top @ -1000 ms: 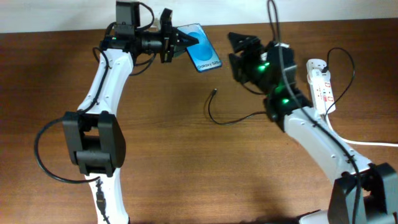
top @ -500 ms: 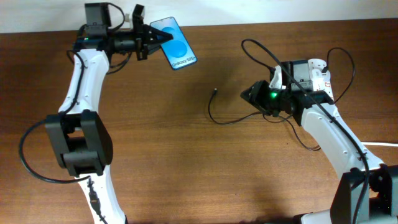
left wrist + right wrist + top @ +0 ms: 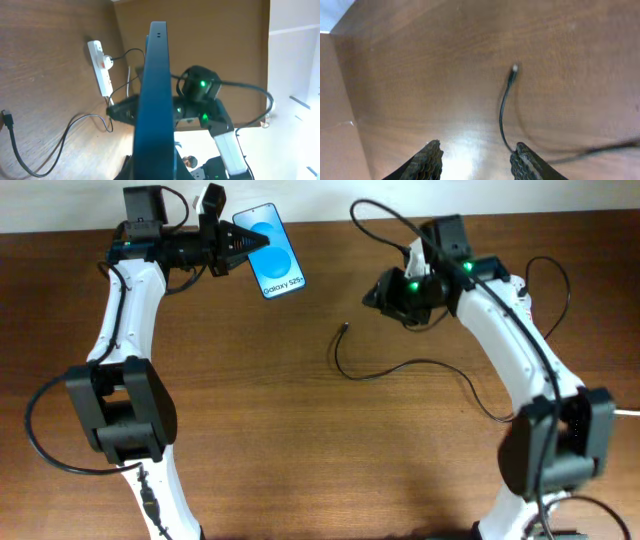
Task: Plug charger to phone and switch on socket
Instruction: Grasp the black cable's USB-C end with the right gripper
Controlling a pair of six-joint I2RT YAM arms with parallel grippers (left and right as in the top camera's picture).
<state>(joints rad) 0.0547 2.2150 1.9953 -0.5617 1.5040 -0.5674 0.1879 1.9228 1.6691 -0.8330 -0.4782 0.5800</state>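
My left gripper (image 3: 236, 248) is shut on the phone (image 3: 270, 252) and holds it raised at the table's back left, blue screen facing up. In the left wrist view the phone (image 3: 155, 95) shows edge-on between the jaws. The charger (image 3: 400, 366) lies in loops on the table, its plug tip (image 3: 345, 327) free at mid-table. My right gripper (image 3: 376, 296) is open and empty above the table, just right of the tip. The right wrist view shows the tip (image 3: 514, 70) ahead, the cable running by my right fingertip (image 3: 522, 160). The socket (image 3: 100, 67) lies at the far right, mostly hidden under my right arm from overhead.
A thin black cable (image 3: 556, 275) loops up by the socket at the table's right edge. A wall runs along the back of the table. My right arm (image 3: 200, 95) faces the left wrist camera.
My left gripper has carried the phone leftward along the back edge. My right arm has come down above the table near the plug tip.
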